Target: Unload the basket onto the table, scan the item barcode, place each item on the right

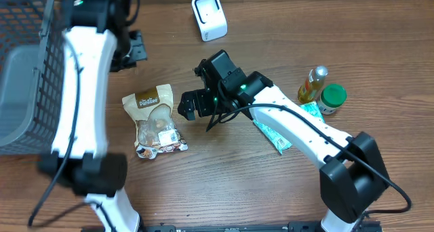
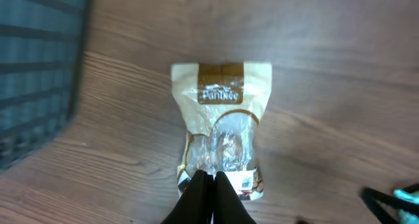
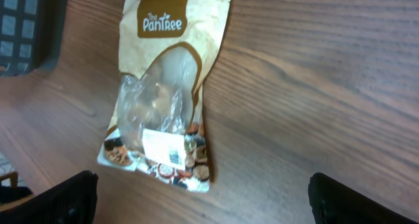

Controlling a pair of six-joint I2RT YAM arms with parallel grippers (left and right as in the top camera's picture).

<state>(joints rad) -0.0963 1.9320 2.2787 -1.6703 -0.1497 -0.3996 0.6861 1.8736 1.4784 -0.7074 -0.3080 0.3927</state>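
The tan and white plastic snack pouch with a clear window (image 1: 152, 120) lies flat on the brown wooden surface (image 1: 237, 184), between the two arms. Its long axis runs from the printed brown top, which is the far end, to the bottom end that is nearer to the arm bases. A small white barcode label (image 3: 163, 147) is on this lower part and faces up.

The right gripper (image 3: 200, 188) is fully open and holds nothing. It stands just beside the right edge of the pouch and looks toward it. The left gripper (image 2: 204, 192) is closed and empty, above the pouch. I judge the right arm is the nearer and the ready one, so its grasp should go across the narrow width of the pouch. The white box-shaped device (image 1: 209, 16), probably the scanner, stands well apart at the far side.
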